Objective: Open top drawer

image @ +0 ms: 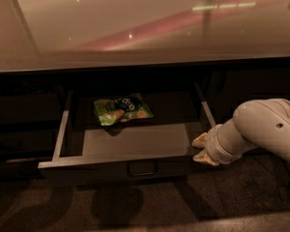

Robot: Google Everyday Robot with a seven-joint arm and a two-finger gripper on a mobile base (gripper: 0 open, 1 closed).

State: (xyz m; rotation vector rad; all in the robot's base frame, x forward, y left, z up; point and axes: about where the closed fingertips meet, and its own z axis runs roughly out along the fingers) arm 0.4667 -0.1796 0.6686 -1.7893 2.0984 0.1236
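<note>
Overall: dim view down onto a counter (135,28) and the dark cabinets beneath its front edge.
Counter: glossy pale top filling the upper half, with a pink streak of reflected light running toward its far right corner.
Drawer: the drawer (111,170) stands open below the middle of the counter's front edge, its dark front well out from the cabinet face.
Handle: a small dark loop handle (142,168) sits at the centre of the drawer front.
Rails: pale rails (61,134) run along both sides, from the front back under the counter's edge.
Inside: a flat grey inner floor (135,140).
Bag: a green snack bag (122,109) lies flat on the inner floor toward the back, near the counter's front edge.
Arm: a thick white arm (266,127) reaches in from the right, below the counter's front right corner.
Gripper: the gripper (200,149) is at the drawer's right front corner, just beside the right rail; whether it touches cannot be told.
Jaws: two pale tips, spread apart, one above the other in the view.
Ground: dark speckled ground (135,207) in front, shadowed under the drawer.
</note>
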